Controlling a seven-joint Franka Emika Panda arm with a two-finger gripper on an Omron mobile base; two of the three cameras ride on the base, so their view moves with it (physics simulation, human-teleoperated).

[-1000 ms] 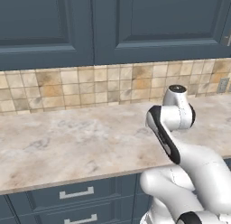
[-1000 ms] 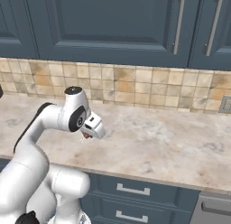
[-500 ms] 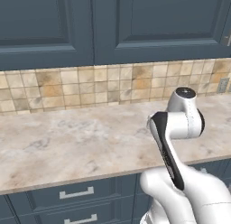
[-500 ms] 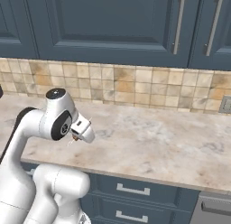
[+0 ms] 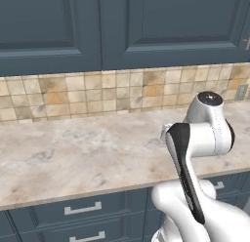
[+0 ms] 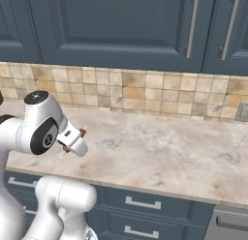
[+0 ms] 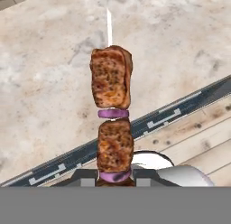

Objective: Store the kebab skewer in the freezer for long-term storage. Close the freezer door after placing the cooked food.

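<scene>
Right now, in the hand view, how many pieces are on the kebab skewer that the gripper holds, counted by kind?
On the kebab skewer, held in the shut gripper above the counter:
Brown meat chunks: 3
Purple onion rings: 2
Total: 5 pieces visible. Anything lower between the fingertips is hidden.

One kebab skewer (image 7: pixel 112 123) — three meat chunks (image 7: pixel 111 77), two purple onion rings (image 7: pixel 113 113).

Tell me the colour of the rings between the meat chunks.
Purple rings, clearest in the hand view.
</scene>
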